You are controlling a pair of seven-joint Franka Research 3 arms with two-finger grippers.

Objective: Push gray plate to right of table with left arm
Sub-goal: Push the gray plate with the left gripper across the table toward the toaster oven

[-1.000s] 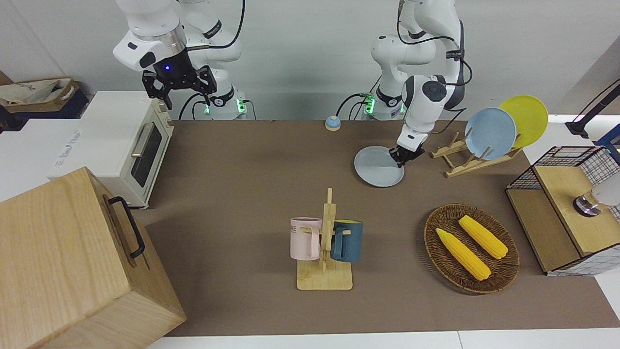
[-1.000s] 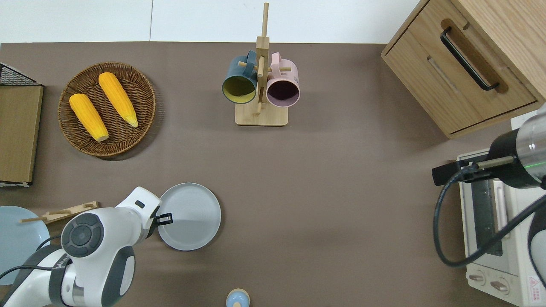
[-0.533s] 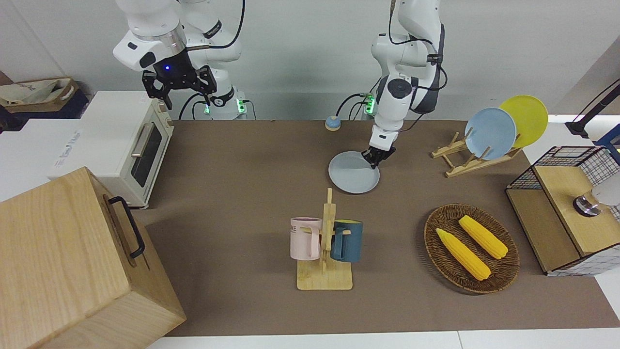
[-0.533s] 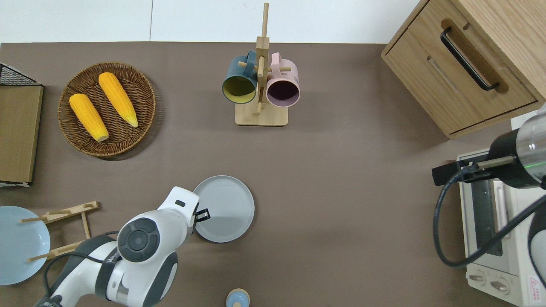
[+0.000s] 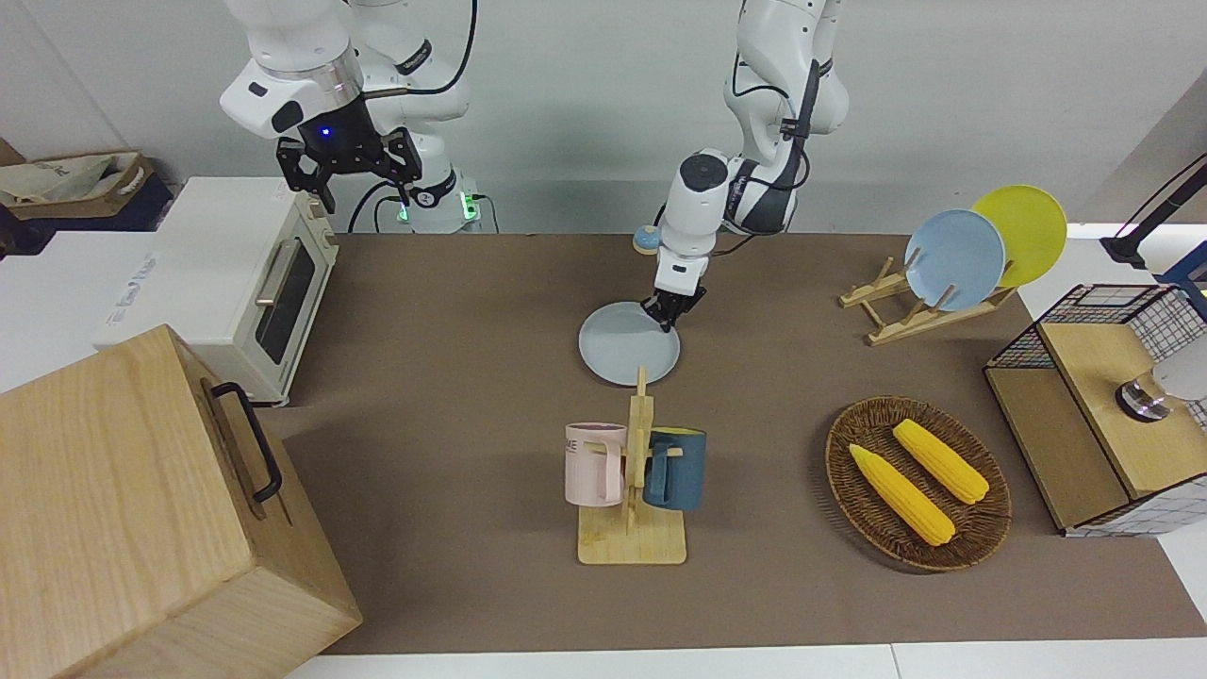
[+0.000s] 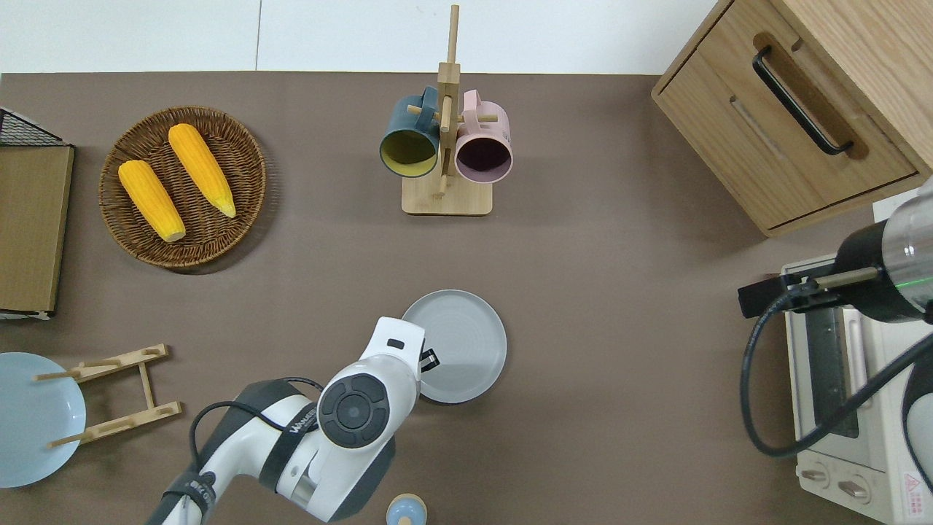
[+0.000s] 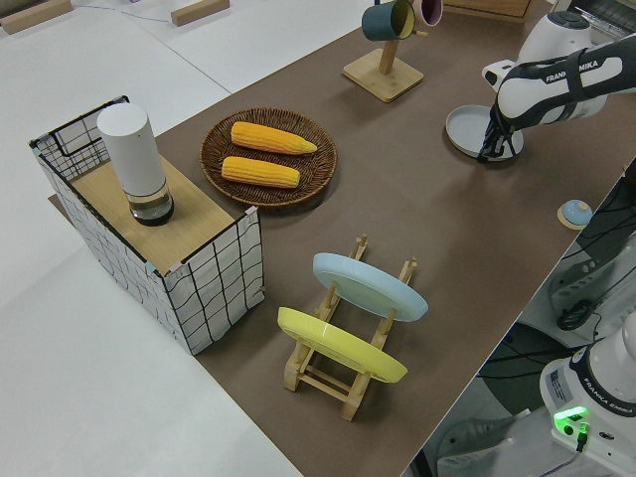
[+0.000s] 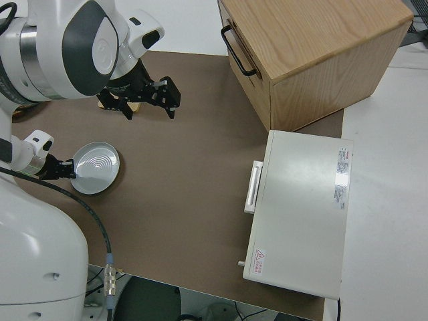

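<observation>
The gray plate [image 5: 629,344] lies flat near the middle of the brown table [image 5: 453,311], nearer to the robots than the mug rack [image 5: 634,471]. It also shows in the overhead view [image 6: 459,343], the left side view [image 7: 469,127] and the right side view [image 8: 97,167]. My left gripper [image 5: 671,319] is low, its tip at the plate's rim on the edge toward the left arm's end [image 6: 428,359]. My right gripper [image 5: 349,174] is parked with its fingers spread and nothing in them.
A wooden cabinet [image 6: 802,95] and a white toaster oven [image 6: 845,394] stand at the right arm's end. At the left arm's end are a basket of corn [image 6: 182,186], a rack with a blue plate [image 5: 954,259] and a yellow plate [image 5: 1023,234], and a wire crate [image 5: 1113,405]. A small bell [image 6: 406,510] sits near the robots.
My left gripper has swept toward the right arm's end of the table, sliding the gray plate with it, a little farther from the robots. The right arm has not moved.
</observation>
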